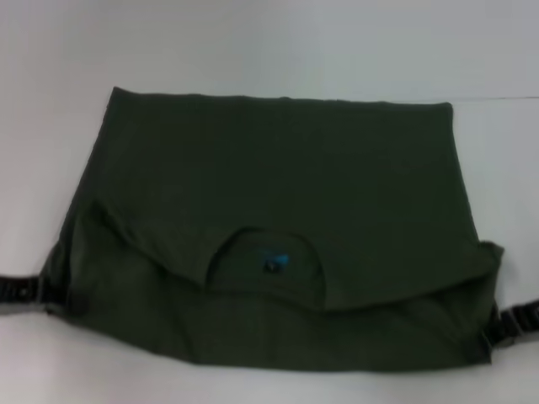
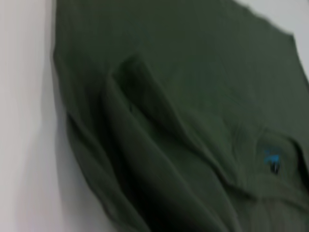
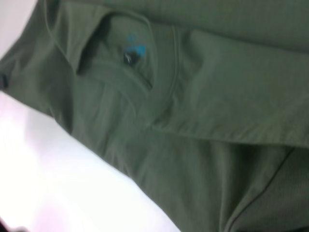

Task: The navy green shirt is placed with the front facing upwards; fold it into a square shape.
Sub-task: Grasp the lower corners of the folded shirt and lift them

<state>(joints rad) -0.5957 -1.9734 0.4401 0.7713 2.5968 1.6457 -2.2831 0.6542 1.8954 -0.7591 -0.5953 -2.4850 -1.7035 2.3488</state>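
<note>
Nearest, low at either side of the head view: the left gripper [image 1: 21, 290] and the right gripper [image 1: 514, 324], each dark and cut off by the picture's edge. Pressed up against the near left and near right corners of the navy green shirt [image 1: 278, 160], one to a side. Open or closed on the cloth: cannot tell for either.

Between them, the shirt's near edge, running roughly straight across just above the bottom of the head view. Spread on the white table [image 1: 269, 42], lying dark olive and mostly flat. Just beyond that near edge, a layer of cloth folded over the one beneath, its border sagging in a shallow curve from one side to the other. Bunched into soft ridges near the left corner in the left wrist view [image 2: 193, 72]; smoother in the right wrist view [image 3: 231, 96], with one long fold line crossing it.

At the middle of that folded layer, the ribbed collar [image 1: 253, 229], arched open toward the robot. Inside it, the small dark label [image 1: 274, 263] with blue print, also seen from the left wrist [image 2: 273, 159] and the right wrist [image 3: 133, 52].

Farther on, a broad plain panel of green, narrowing slightly toward the far side. No lettering to be seen on it. Ending in a straight far edge, with bare table beyond.
</note>
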